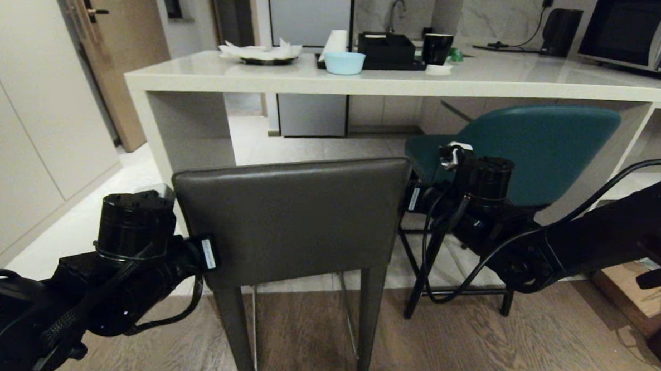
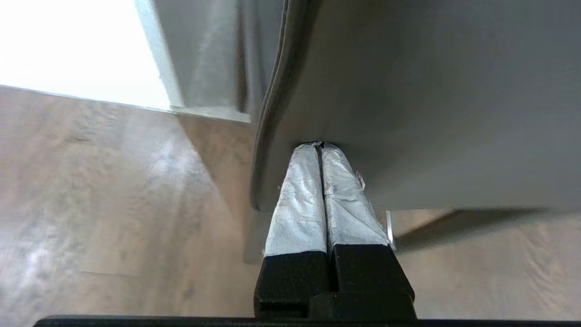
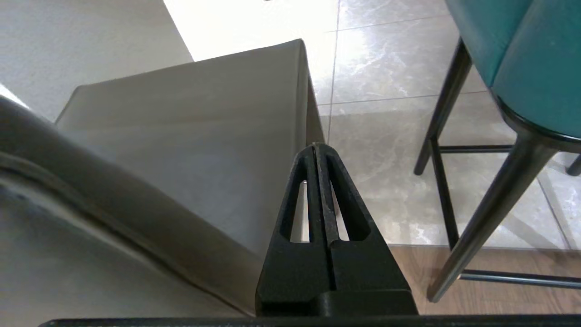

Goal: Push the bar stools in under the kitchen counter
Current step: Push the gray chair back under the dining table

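The dark grey bar stool (image 1: 290, 217) stands in front of me, its low back towards me, before the open space under the kitchen counter (image 1: 368, 82). The teal bar stool (image 1: 538, 144) is to its right, seat partly under the counter. In the left wrist view my left gripper (image 2: 321, 146) is shut, its taped fingertips (image 2: 295, 200) pressed against the grey stool (image 2: 431, 104) near its left edge. My right gripper (image 3: 317, 147) is shut and empty, hanging over the right edge of the grey seat (image 3: 190, 150), between the two stools; the teal stool's black legs (image 3: 442, 136) are beside it.
Tall white cabinets (image 1: 26, 122) and a wooden door (image 1: 113, 42) stand to the left. On the counter are a blue bowl (image 1: 344, 63), a black tray (image 1: 386, 49), a black cup (image 1: 437, 48) and a microwave (image 1: 641, 33). A brown box (image 1: 627, 287) lies on the floor at right.
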Controlling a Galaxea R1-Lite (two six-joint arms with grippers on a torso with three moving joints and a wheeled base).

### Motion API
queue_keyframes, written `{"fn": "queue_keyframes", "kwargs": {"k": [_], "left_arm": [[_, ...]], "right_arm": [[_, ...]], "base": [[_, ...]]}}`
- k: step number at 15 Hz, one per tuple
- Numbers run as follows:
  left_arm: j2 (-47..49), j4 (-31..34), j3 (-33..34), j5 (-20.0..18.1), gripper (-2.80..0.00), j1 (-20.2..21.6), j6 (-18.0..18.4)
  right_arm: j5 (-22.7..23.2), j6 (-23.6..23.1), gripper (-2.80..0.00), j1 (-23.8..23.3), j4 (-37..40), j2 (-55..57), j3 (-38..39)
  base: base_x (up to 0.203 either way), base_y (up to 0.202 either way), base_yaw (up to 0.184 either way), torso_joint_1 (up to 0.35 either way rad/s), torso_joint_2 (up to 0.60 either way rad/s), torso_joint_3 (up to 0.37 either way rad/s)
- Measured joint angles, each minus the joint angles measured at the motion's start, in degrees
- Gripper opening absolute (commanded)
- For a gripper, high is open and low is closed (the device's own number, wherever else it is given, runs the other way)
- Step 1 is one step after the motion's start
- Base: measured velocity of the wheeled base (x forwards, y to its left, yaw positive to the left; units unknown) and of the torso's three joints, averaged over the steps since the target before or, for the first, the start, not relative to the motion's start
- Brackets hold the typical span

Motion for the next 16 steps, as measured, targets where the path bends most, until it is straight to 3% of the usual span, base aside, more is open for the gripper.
{"fn": "queue_keyframes", "kwargs": {"k": [5, 9, 16], "left_arm": [[2.77, 0.11, -5.11, -1.10, -2.80, 2.45, 3.65], [5.31, -2.96, -6.06, -1.39, -2.80, 2.41, 3.84], [-2.52, -10.48, 6.19, -3.06, -2.80, 0.70, 5.47]], "right_arm": [[-0.09, -0.01, -2.80, 1.06, -0.82, -1.21, 2.60], [-0.11, -0.02, -2.80, 1.71, -4.44, -3.52, 8.29], [-3.57, -0.38, -2.80, 3.17, -5.58, -14.01, 21.49]], "base": [[0.000, 0.000, 0.000, 0.000, 0.00, 0.000], [0.000, 0.000, 0.000, 0.000, 0.00, 0.000], [0.000, 0.000, 0.000, 0.000, 0.00, 0.000]]}}
